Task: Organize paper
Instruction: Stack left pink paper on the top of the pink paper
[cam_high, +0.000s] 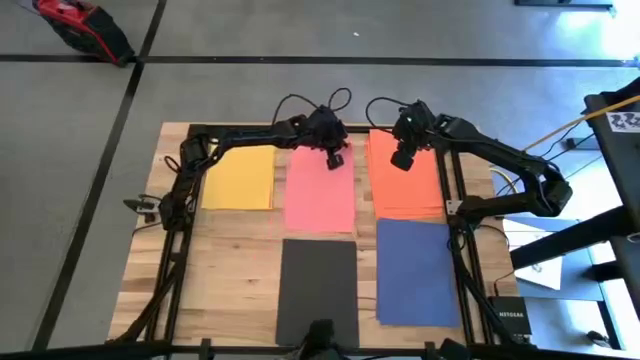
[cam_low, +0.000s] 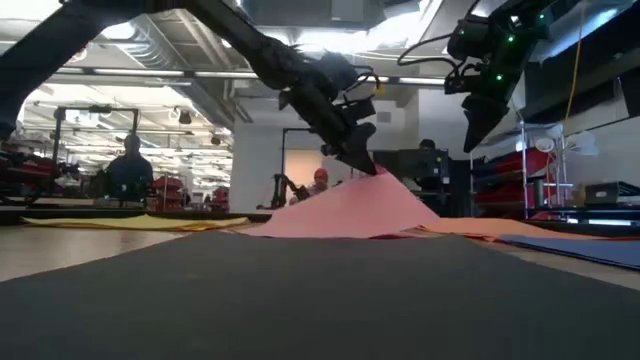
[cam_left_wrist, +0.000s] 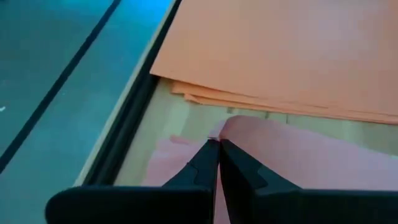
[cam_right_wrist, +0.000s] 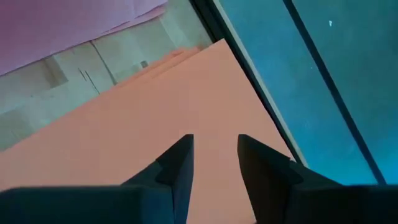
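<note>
Seen from above, five coloured sheets are lying on the pale wooden tabletop (cam_high: 230, 260). The yellow sheet (cam_high: 239, 178) is sitting at upper left of centre, the pink sheet (cam_high: 320, 190) just right of it, and the orange stack (cam_high: 404, 185) further right; the black sheet (cam_high: 318, 290) and the dark blue sheet (cam_high: 416, 270) are occupying the lower row, below the pink and the orange.

The left gripper (cam_high: 334, 158) is reaching in from the left to the upper right corner of the pink sheet. In the left wrist view its fingers (cam_left_wrist: 211, 163) are closing tightly together on that pink corner, with the orange stack's layered edges lying just beyond across a strip of bare wood. In the low view the pinched corner is standing lifted into a peak at centre frame, while the rest of the sheet is sloping down to the table.

The right gripper (cam_high: 402, 158) is hovering over the upper left part of the orange stack. Its fingers (cam_right_wrist: 180, 165) are standing parted with orange paper showing in the gap, and the low view is showing them hanging well above the table at upper right, holding nothing.

People are sitting in the room behind, at the left of the low view.
</note>
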